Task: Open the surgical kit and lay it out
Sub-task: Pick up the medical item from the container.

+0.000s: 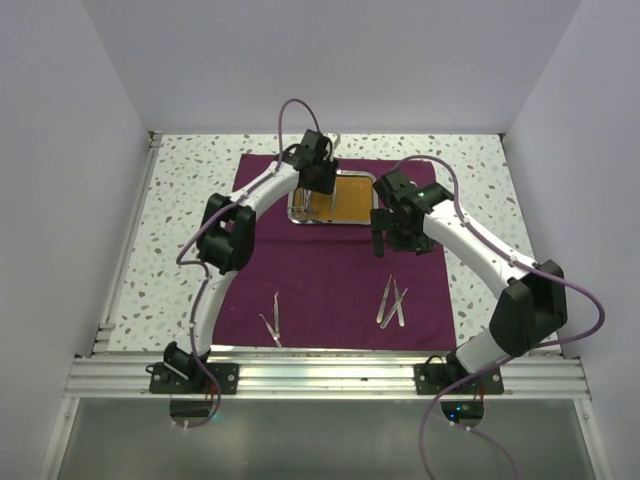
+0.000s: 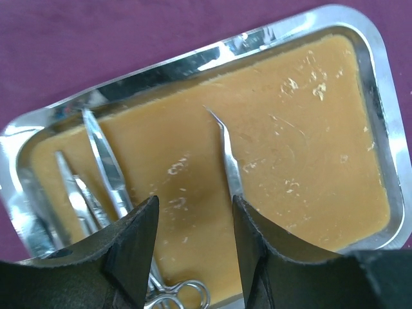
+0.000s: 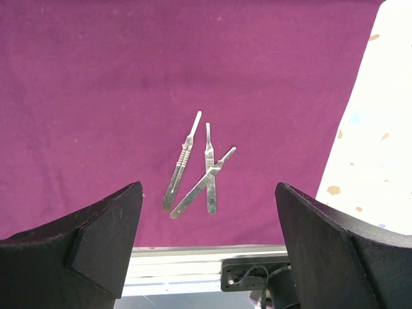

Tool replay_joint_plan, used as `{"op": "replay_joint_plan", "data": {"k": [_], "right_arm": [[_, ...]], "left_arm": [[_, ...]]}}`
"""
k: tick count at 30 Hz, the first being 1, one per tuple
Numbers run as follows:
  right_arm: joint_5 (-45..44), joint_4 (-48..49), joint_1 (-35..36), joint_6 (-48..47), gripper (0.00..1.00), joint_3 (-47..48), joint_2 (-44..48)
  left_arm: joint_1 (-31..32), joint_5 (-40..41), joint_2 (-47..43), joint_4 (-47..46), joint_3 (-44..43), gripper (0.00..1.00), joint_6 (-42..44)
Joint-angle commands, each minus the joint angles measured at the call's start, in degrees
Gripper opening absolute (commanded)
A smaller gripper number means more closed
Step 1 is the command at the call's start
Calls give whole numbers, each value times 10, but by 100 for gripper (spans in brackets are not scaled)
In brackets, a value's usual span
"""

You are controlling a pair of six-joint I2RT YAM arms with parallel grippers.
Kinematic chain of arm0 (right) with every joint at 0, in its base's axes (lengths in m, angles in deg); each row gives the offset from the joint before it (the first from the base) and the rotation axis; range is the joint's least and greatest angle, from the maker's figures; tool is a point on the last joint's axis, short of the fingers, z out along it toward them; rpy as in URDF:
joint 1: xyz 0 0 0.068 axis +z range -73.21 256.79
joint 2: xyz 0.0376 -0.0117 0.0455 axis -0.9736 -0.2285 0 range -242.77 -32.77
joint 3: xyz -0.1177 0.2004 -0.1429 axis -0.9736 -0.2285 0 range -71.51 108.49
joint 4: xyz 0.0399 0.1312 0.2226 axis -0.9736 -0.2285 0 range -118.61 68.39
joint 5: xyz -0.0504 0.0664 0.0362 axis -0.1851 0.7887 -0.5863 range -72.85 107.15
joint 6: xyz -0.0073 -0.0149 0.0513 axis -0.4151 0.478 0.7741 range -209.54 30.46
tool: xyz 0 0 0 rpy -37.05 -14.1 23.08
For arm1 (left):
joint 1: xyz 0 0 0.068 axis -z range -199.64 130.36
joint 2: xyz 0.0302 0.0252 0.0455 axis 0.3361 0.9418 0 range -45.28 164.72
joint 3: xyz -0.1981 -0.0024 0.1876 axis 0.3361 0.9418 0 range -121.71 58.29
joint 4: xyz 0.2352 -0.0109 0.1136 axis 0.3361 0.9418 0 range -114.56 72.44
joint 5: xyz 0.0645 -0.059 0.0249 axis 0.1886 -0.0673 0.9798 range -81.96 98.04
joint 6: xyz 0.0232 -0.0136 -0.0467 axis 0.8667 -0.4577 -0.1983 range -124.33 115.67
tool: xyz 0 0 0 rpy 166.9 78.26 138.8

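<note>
1. Closest to the left wrist camera are the two black fingers (image 2: 132, 257) of the left hand (image 2: 194, 201). They stand apart and released, with liner and ring handles showing in the gap between them.
2. The left hand hangs low over the steel tray (image 2: 380, 84), above its left half. The tray's orange-brown liner (image 2: 302, 161) fills the view beyond the fingers.
3. The tray holds four instruments as far as can be counted, all in its left half:
   - One pair of curved-tip tweezers (image 2: 226, 151) runs down beside the inner edge of one finger.
   - One long pointed instrument (image 2: 106, 161) passes under the other finger, and ring handles show just below.
   - Two thinner silver instruments (image 2: 67, 187) lie side by side near the tray's end wall.
4. The right hand (image 3: 209, 188) is spread wide and holds nothing. It hovers over the dark purple cloth (image 3: 96, 84), just off the tray's right end.
5. Three slim silver instruments (image 3: 207, 174) lie on the cloth below the right hand. They are bunched together and crossing, toward the near right corner of the cloth.
6. Two more slim instruments lie together toward the cloth's near left corner.
7. There is one cloth, spread flat on the speckled table (image 1: 190, 170) and reaching its near edge. The one tray sits at the cloth's far edge.
</note>
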Motion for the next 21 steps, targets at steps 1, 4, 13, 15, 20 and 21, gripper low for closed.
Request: {"op": "replay_joint_plan", "data": {"k": [1, 4, 13, 15, 20, 21], "right_arm": [[-13, -11, -4, -14, 88, 32, -9], [-15, -11, -6, -23, 88, 34, -15], [-17, -11, -17, -41, 88, 27, -14], [-16, -8, -18, -43, 88, 25, -14], [-11, 0, -23, -45, 88, 17, -11], [-10, 0, -23, -45, 88, 15, -10]], "left_arm": [[6, -33, 7, -18, -32, 53, 8], [11, -31, 13, -19, -34, 53, 6], [31, -5, 36, -20, -39, 53, 9], [33, 5, 43, -16, -36, 53, 9], [34, 13, 50, -11, -30, 45, 9], [34, 13, 50, -11, -29, 42, 8]]}}
